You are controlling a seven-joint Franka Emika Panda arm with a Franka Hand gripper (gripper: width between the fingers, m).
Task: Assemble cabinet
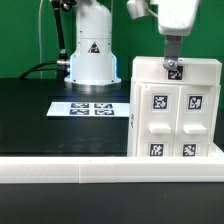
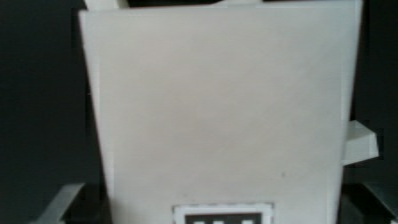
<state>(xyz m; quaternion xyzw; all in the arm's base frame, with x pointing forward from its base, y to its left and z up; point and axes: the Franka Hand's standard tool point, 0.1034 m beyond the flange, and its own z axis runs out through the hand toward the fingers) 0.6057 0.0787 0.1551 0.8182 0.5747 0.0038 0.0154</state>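
Cabinet [image 1: 174,108]: white, upright, two panels with four tags facing camera.

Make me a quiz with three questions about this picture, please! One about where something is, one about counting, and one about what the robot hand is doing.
1. Where is the marker board?
A. on top of the cabinet
B. flat on the black table, to the exterior view's left of the cabinet
C. in the gripper

2. How many tags show on the cabinet's two-panel front?
A. one
B. two
C. four

3. Where is the gripper?
A. down at the cabinet's top edge
B. resting on the marker board
C. far off at the exterior view's left

Answers:
1 B: the board lies flat on the table, apart from the cabinet.
2 C: each of the two panels carries two tags.
3 A: its fingers reach the top edge, above a tag there.
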